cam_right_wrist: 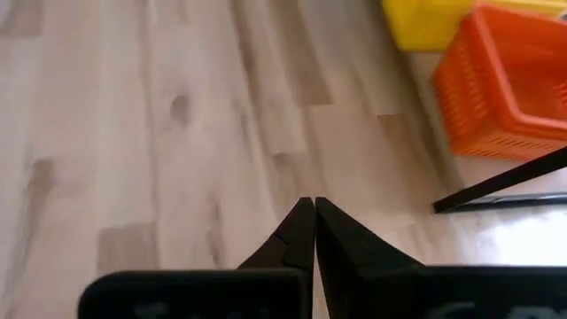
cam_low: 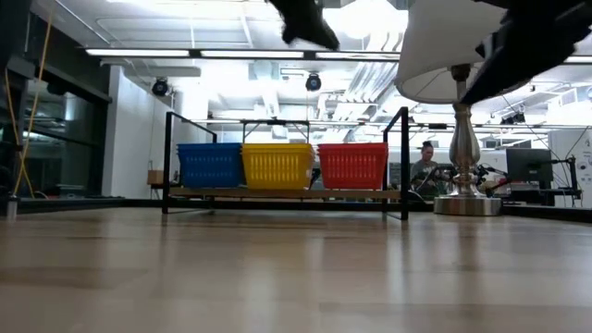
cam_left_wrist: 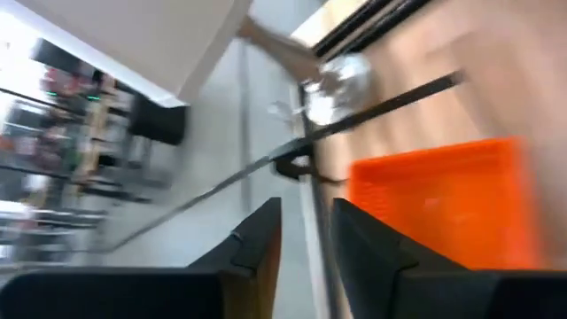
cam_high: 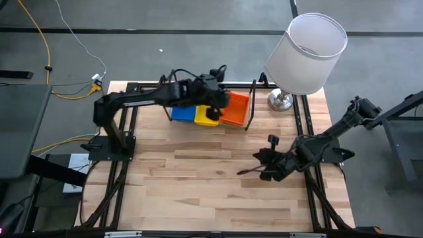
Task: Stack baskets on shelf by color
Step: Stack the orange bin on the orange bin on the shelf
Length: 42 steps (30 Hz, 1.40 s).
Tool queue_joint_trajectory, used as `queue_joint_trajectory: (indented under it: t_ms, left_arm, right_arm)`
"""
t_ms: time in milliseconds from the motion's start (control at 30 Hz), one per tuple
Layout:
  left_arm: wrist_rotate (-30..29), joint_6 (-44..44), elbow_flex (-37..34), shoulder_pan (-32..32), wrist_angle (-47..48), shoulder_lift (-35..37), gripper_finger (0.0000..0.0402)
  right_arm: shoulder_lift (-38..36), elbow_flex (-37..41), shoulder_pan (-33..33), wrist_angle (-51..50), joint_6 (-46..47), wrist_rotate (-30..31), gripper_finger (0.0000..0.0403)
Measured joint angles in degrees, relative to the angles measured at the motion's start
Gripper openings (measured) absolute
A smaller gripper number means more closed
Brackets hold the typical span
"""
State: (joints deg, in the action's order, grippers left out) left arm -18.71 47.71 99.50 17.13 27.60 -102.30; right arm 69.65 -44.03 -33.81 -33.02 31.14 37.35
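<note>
Baskets sitting on the shelf [cam_high: 250, 106] at top centre of the high view: blue stack [cam_high: 182, 114], yellow stack [cam_high: 205, 117], orange-red stack [cam_high: 236, 109], touching side by side. Left gripper [cam_high: 218, 99] hovering over the yellow/orange-red boundary; jaws not readable from here. Right gripper [cam_high: 246, 172] parking low right of centre over bare tabletop [cam_high: 198, 192], well apart from the shelf. A lamp [cam_high: 305, 54] standing at upper right.

Low view: the three stacks are lining up mid-frame on the shelf board, blue left, yellow middle, orange-red right. Person showing in the room behind.

Left wrist view: jaws standing spread with a clear gap, holding nothing; orange-red basket at right of frame, blurred.

Right wrist view: jaws pressing together, empty, pointing across tabletop; yellow and orange-red baskets at upper right.
</note>
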Motion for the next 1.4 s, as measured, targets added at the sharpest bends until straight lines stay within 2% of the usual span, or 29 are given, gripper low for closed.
queue_joint_trajectory:
  t_ms: [100,200,267,333,467,567,667,800,900,1000,1067,1233,1400]
  left_arm:
    - [3.0,-7.14,0.19,-1.63,7.69,4.43,0.0057]
    - [9.5,-16.49,0.22,-2.54,16.42,9.29,0.0012]
    - [14.57,-22.41,-1.72,-3.27,17.83,12.69,0.0008]
    - [16.12,-25.22,-7.14,-5.06,16.49,17.34,0.0004]
    - [16.32,-29.23,-22.22,-11.54,4.25,27.56,0.0002]
    - [15.36,-32.41,-34.58,-17.15,-7.4,35.17,0.0001]
    - [11.27,-36.05,-46.5,-23.46,-19.69,41.43,0.0001]
    - [5.5,-39.99,-59.67,-32.38,-34.52,46.94,0.0]
    - [-0.19,-41.74,-66.54,-37.84,-44.05,48.75,0.0]
    - [-3.51,-42.16,-70.94,-42.42,-50.19,49.15,0.0]
    - [-5.44,-42.13,-72.95,-44.72,-52.71,49.17,0.0]
    - [-9.87,-43.96,-74.95,-48.37,-54.2,47.89,0.0]
    - [-12.21,-45.69,-75.96,-50.1,-54.67,47.12,0.0]
  right_arm:
    - [0.0,0.0,2.03,1.2,-0.22,1.84,0.0]
    - [0.0,0.0,4.35,0.46,2.12,5.0,0.0]
    - [0.0,0.0,5.99,-1.69,5.02,7.52,0.0]
    - [0.0,0.0,7.79,-5.3,8.84,9.18,0.0]
    - [-0.04,0.34,11.18,-13.28,15.45,9.59,0.0]
    - [-1.9,3.52,13.7,-13.52,18.08,9.61,0.0]
    - [-6.28,9.74,17.38,-9.87,21.03,8.96,0.0]
    - [-16.49,20.18,23.2,3.99,19.65,7.56,0.0]
    - [-25.61,27.21,29.46,17.91,14.65,3.76,0.0]
    - [-32.2,32.95,37.97,33.08,10.15,-6.39,0.0]
    - [-34.06,35.68,44.37,40.25,9.61,-13.25,0.0]
    - [-32.5,37.96,58.49,44.79,12.38,-26.09,0.0]
    - [-25.82,38.01,65.89,53.38,12.34,-35.5,0.0]
